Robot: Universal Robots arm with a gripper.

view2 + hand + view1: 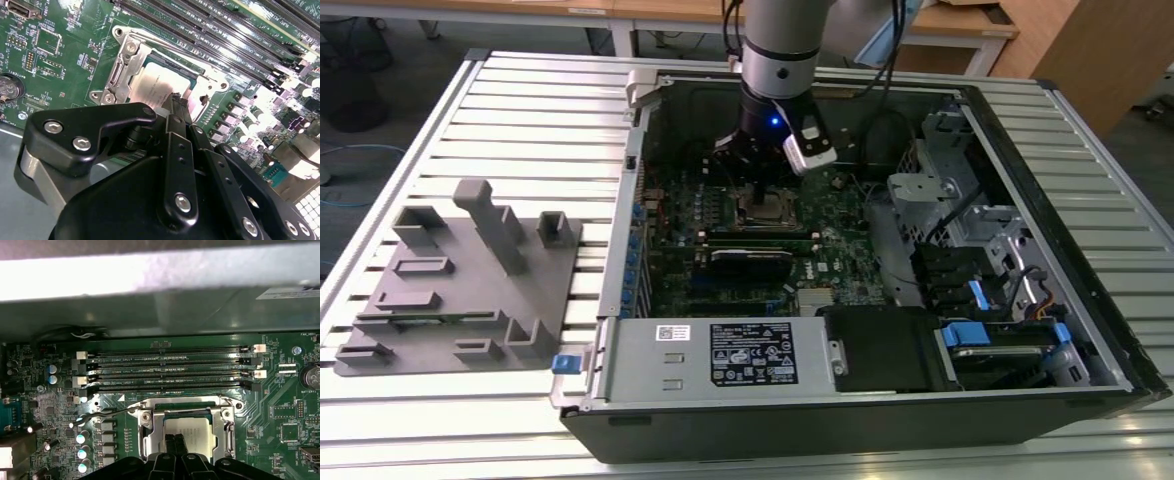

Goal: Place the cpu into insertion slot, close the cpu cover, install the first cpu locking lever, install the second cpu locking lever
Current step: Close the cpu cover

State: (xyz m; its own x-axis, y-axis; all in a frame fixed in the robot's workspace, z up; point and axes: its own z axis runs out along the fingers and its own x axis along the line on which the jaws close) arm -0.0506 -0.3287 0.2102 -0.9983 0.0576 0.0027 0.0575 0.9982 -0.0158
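The cpu [192,432] [159,86], a dull silver square, lies flat in the insertion slot [771,213] on the green motherboard. The silver cpu cover [149,432] [120,75] lies down around it, its window framing the chip. My gripper [175,444] [178,102] [761,185] hangs straight over the socket with its two black fingers pressed together, their tips at the near edge of the chip and nothing between them. A thin wire locking lever [107,413] sticks out sideways from one corner of the socket, unlatched.
Several long black memory slots [170,371] run beside the socket. The computer case's walls [635,200] enclose the board, with a grey drive cage [961,210] at the exterior view's right and a power supply [720,355] in front. A grey parts fixture [454,285] stands outside at the left.
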